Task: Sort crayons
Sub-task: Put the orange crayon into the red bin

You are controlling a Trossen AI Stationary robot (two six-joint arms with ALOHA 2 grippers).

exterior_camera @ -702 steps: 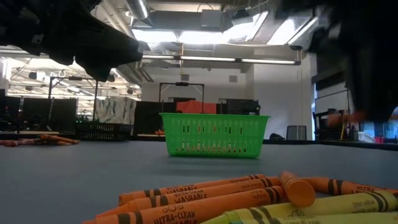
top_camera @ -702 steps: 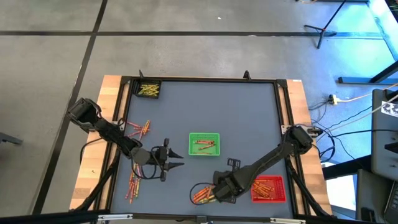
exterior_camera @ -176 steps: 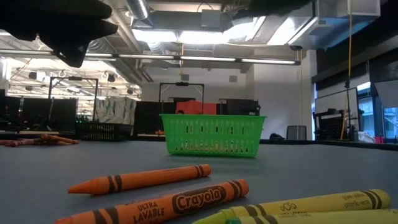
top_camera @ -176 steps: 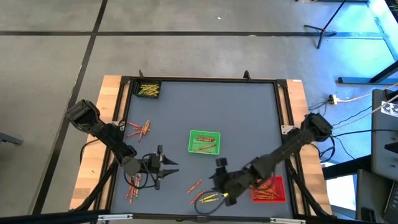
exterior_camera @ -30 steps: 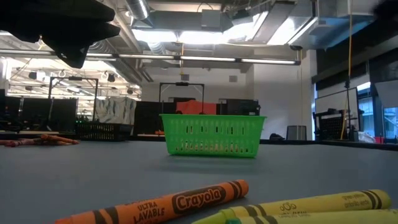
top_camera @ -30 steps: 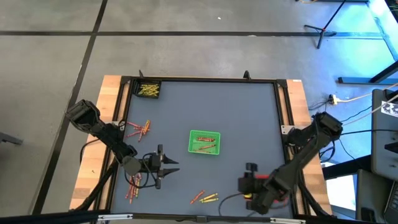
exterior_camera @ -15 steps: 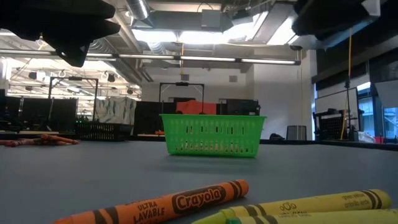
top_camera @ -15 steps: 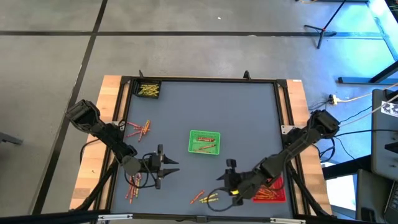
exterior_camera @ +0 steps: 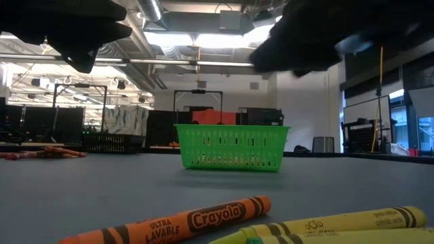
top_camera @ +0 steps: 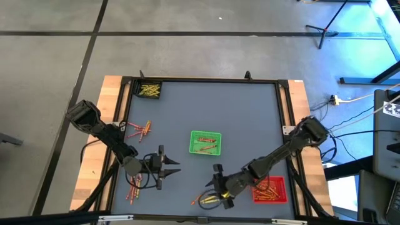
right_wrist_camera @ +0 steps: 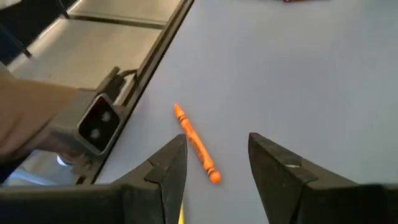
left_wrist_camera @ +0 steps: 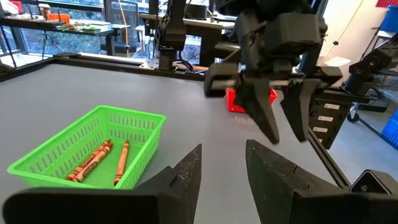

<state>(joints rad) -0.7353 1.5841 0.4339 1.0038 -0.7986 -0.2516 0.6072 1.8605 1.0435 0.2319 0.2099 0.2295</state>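
Note:
A few loose crayons, orange and yellow, lie flat on the mat near the table's near edge [top_camera: 205, 200]; the low view shows an orange one [exterior_camera: 169, 224] and a yellow one [exterior_camera: 325, 224] close up. My right gripper [top_camera: 214, 186] hangs open above them, tipped downward, with one orange crayon [right_wrist_camera: 196, 144] lying below the gap between its fingers [right_wrist_camera: 217, 155]. It touches nothing. My left gripper [top_camera: 170, 169] waits open and empty over the mat at the left, pointing about level toward the right [left_wrist_camera: 224, 168].
A green tray [top_camera: 205, 143] mid-table holds orange-red crayons [left_wrist_camera: 93, 160]. A red tray [top_camera: 270, 190] with crayons sits near right. A black tray [top_camera: 149, 90] with yellow crayons stands far left. More crayons lie at the left [top_camera: 140, 129] [top_camera: 134, 186].
My right gripper has swung from beside the red tray toward the table's left along the near edge and now stands over the loose crayons. Fewer loose crayons lie there than before.

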